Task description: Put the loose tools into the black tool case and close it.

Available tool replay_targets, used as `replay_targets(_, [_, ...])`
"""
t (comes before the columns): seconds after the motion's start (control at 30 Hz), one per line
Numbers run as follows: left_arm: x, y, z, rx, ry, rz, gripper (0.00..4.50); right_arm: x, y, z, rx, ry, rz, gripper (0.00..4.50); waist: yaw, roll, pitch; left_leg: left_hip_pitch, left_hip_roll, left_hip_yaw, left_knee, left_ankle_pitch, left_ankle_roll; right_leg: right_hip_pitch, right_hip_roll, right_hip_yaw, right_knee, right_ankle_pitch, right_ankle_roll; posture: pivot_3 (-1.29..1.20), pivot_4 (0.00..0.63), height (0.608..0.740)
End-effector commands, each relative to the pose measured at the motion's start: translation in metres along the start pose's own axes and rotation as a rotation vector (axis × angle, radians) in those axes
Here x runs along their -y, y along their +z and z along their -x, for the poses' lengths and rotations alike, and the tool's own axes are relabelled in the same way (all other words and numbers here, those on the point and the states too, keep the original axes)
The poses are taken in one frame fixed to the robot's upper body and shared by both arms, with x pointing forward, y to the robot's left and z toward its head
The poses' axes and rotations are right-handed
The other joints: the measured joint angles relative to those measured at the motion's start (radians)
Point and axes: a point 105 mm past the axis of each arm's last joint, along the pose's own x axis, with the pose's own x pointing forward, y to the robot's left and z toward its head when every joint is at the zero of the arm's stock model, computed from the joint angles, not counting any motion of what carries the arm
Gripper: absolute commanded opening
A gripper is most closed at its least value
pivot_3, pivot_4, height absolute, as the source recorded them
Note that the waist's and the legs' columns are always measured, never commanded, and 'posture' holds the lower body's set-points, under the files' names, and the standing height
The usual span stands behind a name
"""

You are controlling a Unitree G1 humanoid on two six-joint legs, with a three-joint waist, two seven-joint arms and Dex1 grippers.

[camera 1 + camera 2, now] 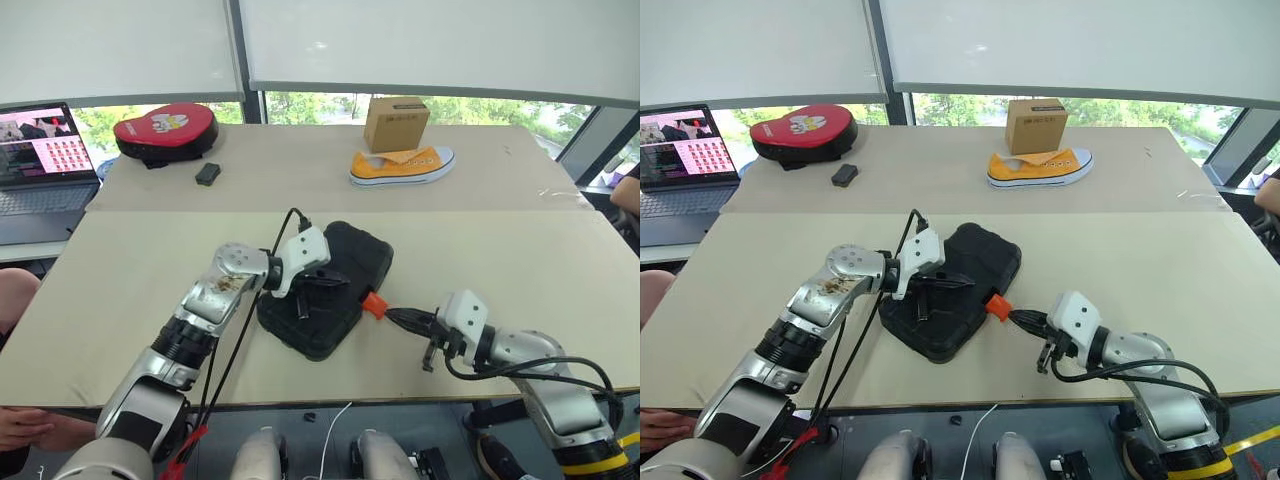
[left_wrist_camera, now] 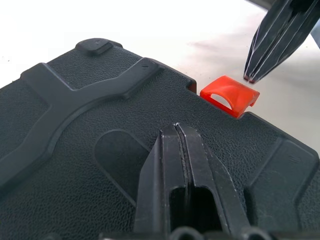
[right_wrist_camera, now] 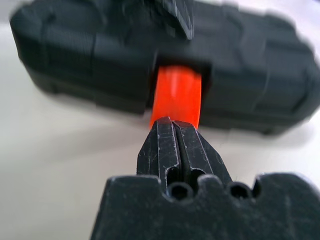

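So the black tool case (image 1: 330,285) is lying shut on the pale surface (image 1: 120,270), pretty much dead center in the head view, angled so its long axis runs from about 1 o'clock down to 7. Its orange latch (image 1: 374,304) sticks out of the edge at roughly 4 o'clock from the case's middle, and it looks flipped outward rather than snapped flat.

Left tool (image 1: 305,295) is over the lid with both fingers pressed together, nothing in them, tips down on or right above the textured shell; can't tell if there's real contact. Right tool (image 1: 397,318) sits at 4 o'clock from the case, fingers also pinched fully together and empty, tips right next to the latch. In the right wrist view the tips sit right up against the orange piece, though I can't say whether they touch.

Further back at 1 o'clock: a yellow sneaker (image 1: 402,165) with a cardboard box (image 1: 396,123) behind it. At 10 o'clock there's a red-and-black padded bag (image 1: 166,132), a small dark object (image 1: 208,174) near it, and a laptop (image 1: 45,160) at 9 o'clock.
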Motion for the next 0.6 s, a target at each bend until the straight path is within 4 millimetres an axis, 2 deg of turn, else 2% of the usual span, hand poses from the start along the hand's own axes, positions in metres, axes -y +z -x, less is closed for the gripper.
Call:
replay_targets(0.03, [0.019,-0.057,-0.002,-0.179,-0.034,0.156,0.0,0.002,0.012,-0.005,0.039,0.0,0.015,0.04,-0.001,0.0,-0.003,0.0,0.0,0.0,0.0,0.0,0.0,0.0,0.0,0.0,0.0,0.0,0.0,0.0,0.15,0.74])
replay_targets(0.33, [0.015,-0.06,0.006,-0.185,0.007,0.163,0.0,0.0,-0.004,-0.017,-0.015,0.038,0.015,0.04,-0.005,-0.002,-0.009,0.001,0.001,-0.001,-0.001,-0.001,0.001,0.0,0.0,0.0,0.0,-0.001,-0.001,0.0,0.15,0.74])
replay_targets(0.6, [0.014,-0.061,0.009,-0.185,0.018,0.164,0.0,-0.005,-0.009,-0.025,-0.007,0.055,0.001,0.04,-0.007,-0.002,-0.009,0.001,0.001,-0.002,-0.001,-0.001,0.001,0.0,0.0,0.001,0.0,-0.001,-0.001,0.0,0.15,0.74])
